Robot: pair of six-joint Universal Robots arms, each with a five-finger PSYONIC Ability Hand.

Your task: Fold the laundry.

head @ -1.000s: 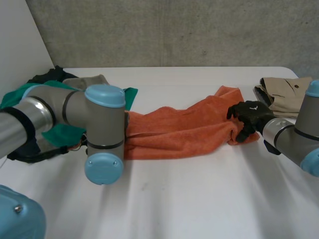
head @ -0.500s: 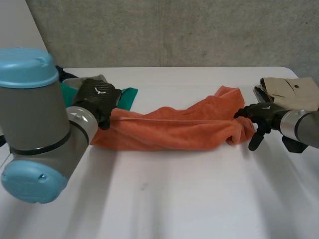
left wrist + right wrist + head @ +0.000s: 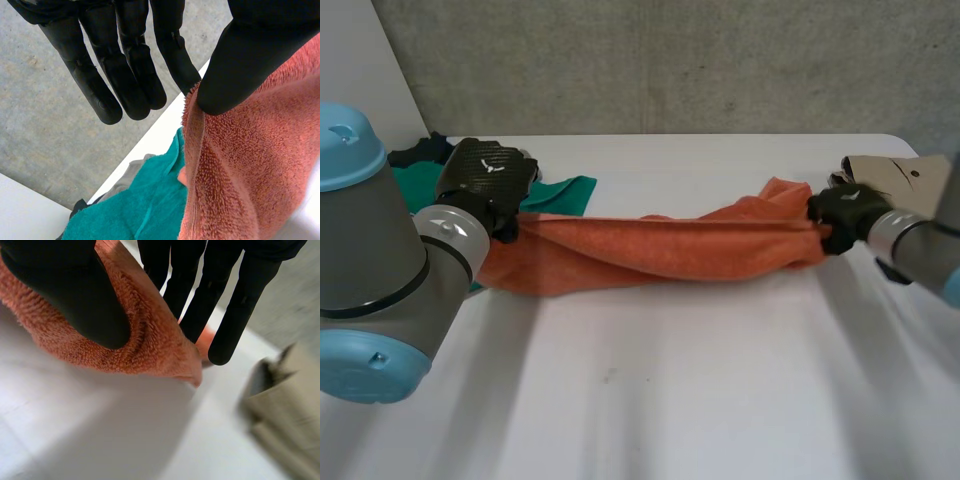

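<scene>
An orange towel [image 3: 660, 250] stretches across the white table [image 3: 670, 390], pulled taut between my two hands. My left hand [image 3: 485, 185] pinches the towel's left end; in the left wrist view its thumb [image 3: 240, 65] presses the orange towel [image 3: 240, 170] against a finger. My right hand [image 3: 842, 215] grips the towel's right end. In the right wrist view its thumb [image 3: 75, 300] clamps the orange towel [image 3: 150, 340] against the fingers [image 3: 235, 310]. The towel's upper edge runs straight between the hands, and the rest hangs below it.
A green cloth [image 3: 560, 190] and a dark garment [image 3: 420, 152] lie at the back left behind my left hand; the green cloth [image 3: 135, 210] lies under the towel end. A folded beige garment [image 3: 895, 180] rests at the back right, the same beige garment [image 3: 285, 415] beside my right hand.
My left hand lifted and drew the towel's left end leftward. My right hand closed on the right end and pulled it rightward, so the towel is now taut.
</scene>
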